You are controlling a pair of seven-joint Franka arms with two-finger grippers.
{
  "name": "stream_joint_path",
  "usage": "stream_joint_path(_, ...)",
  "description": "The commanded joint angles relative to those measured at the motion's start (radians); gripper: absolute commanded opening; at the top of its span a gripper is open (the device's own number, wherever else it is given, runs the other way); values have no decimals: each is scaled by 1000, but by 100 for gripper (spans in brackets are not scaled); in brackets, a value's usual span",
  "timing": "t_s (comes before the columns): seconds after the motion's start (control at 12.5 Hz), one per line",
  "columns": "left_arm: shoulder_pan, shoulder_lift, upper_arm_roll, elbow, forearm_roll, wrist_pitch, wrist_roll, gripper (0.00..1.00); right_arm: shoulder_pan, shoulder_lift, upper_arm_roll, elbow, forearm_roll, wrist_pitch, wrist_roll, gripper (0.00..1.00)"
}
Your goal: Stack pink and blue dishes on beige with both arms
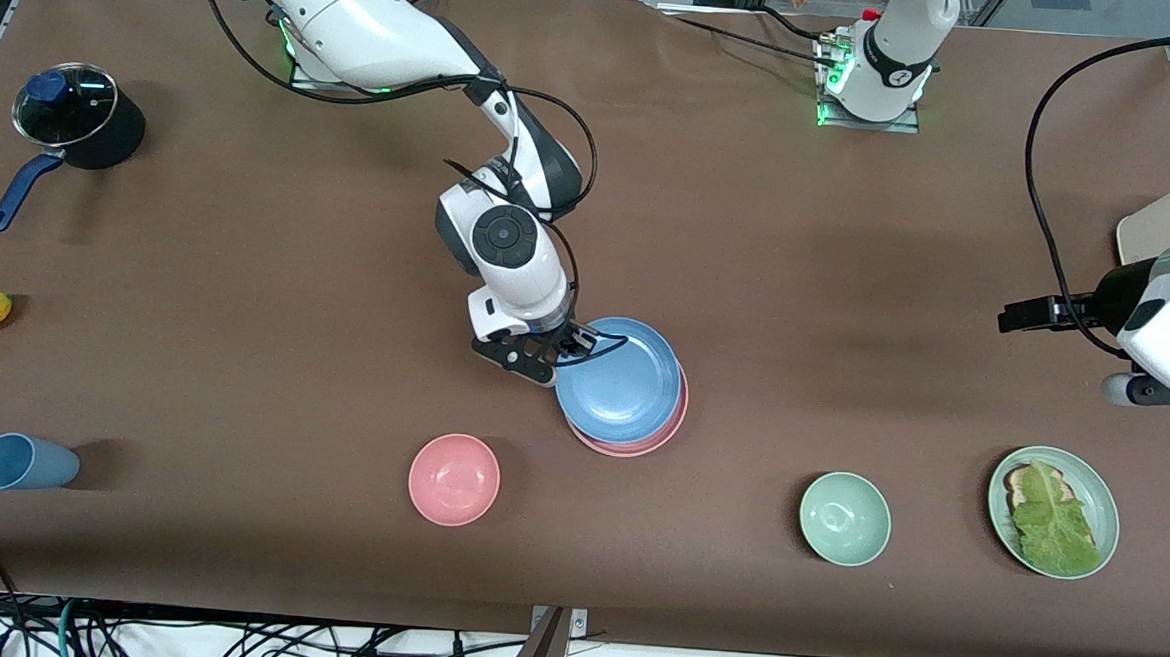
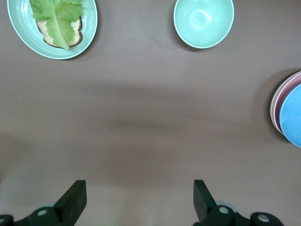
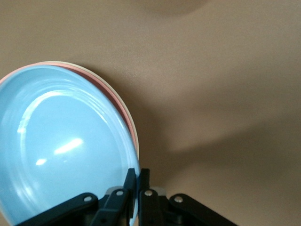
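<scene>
Right gripper (image 1: 572, 346) is low at the stack near mid-table, its jaws pinched on the rim of the blue plate (image 1: 618, 380). It grips the edge toward the robot bases, probably because a thin rim is the only purchase a flat plate offers to two fingers.

The blue plate lies on top of the pink plate (image 1: 675, 418), slightly offset, so a pink crescent shows on the edge nearer the front camera. In the right wrist view a pale sliver of the beige plate (image 3: 133, 127) peeks out beneath the pink one, so the beige looks to be at the bottom.

Judgement: the stack is essentially built; what remains is the release of the blue rim. A lift before the jaws part would drag the plate askew.

Left gripper (image 2: 136, 200) waits high over bare table toward the left arm's end, jaws wide and empty, well apart from the stack. Below it lie the green bowl (image 1: 844, 517) and the lettuce plate (image 1: 1053, 510), both nearer the front camera.
</scene>
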Motion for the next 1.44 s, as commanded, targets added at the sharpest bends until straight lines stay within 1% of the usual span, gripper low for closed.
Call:
stream_joint_path(0.0, -6, -13, -5, 19, 39, -29, -24, 100, 6, 30, -7, 57, -17, 4, 17, 25)
stream_joint_path(0.08, 2, -13, -3, 19, 26, -29, -21, 100, 6, 30, -14, 62, -17, 4, 11, 33)
stream_joint_path(0.16, 7, -13, -3, 19, 16, -29, -21, 100, 4, 29, -20, 65, -17, -4, 4, 35)
stream_joint_path(0.24, 7, -19, -5, 20, -12, -31, -32, 100, -4, 23, -20, 74, -17, -16, -1, 42)
stream_joint_path(0.32, 5, -34, -5, 20, -15, -31, -32, 100, -8, 20, -28, 98, -19, -62, -12, 48)
stream_joint_path(0.4, 2, -60, -8, 20, -14, -31, -32, 100, -16, 18, -45, 140, -17, -135, -62, 55)
stream_joint_path(0.48, -4, -80, -11, 20, -9, -31, -30, 100, -22, 15, -60, 176, -16, -215, -137, 64)
stream_joint_path(0.56, -6, -85, -13, 20, -6, -37, -29, 100, -46, 1, -71, 194, -11, -269, -210, 70)
stream_joint_path(0.64, -7, -85, -13, 26, -7, -66, -24, 100, -86, -16, -66, 194, -5, -304, -284, 76)
stream_joint_path(0.72, -9, -83, -5, 52, -7, -77, -24, 100, -126, -45, -65, 192, 0, -343, -362, 88)
stream_joint_path(0.8, -9, -82, -3, 57, -7, -77, -7, 100, -164, -75, -65, 189, 1, -398, -444, 98)
stream_joint_path(0.96, -9, -80, -2, 58, -7, -77, 57, 100, -241, -144, -68, 171, 22, -492, -614, 99)
stream_joint_path(1.04, -9, -80, -2, 58, -7, -77, 62, 100, -272, -190, -72, 133, 50, -510, -689, 100)
stream_joint_path(1.2, -9, -82, 0, 57, -4, -77, 63, 100, -312, -322, -95, 6, 66, -515, -788, 100)
stream_joint_path(1.36, -9, -85, 3, 57, 0, -77, 65, 100, -362, -469, -97, -116, 64, -559, -838, 100)
